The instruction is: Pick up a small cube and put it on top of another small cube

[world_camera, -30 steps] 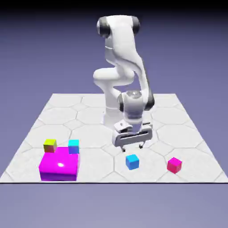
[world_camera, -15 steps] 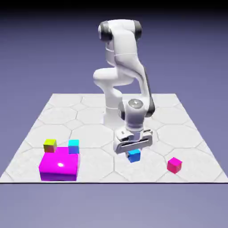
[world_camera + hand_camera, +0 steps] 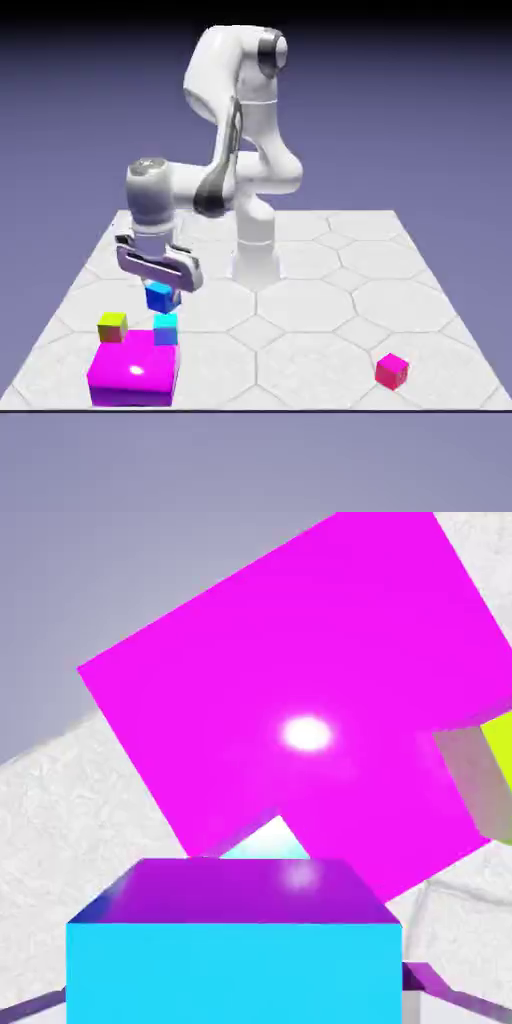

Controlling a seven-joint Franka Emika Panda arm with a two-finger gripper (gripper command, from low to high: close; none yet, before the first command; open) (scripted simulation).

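Note:
The small azure-blue cube (image 3: 158, 298) hangs in the air with my gripper (image 3: 158, 289) shut on it. It is just above the light cyan cube (image 3: 165, 328), with a gap between them. In the hand view the held blue cube (image 3: 235, 957) fills the bottom, and grey fingertips (image 3: 437, 984) peek out at its sides. Only a sliver of the cyan cube (image 3: 270, 844) shows behind its top edge.
A large magenta block (image 3: 133, 372) lies under the cyan cube and fills much of the hand view (image 3: 290, 692). A yellow-green cube (image 3: 112, 326) stands left of the cyan one. A pink cube (image 3: 391, 371) sits far to the exterior view's right.
The gripper came down over the blue cube and shut on it. It then lifted the cube and swung to the exterior view's left, to above the cyan cube.

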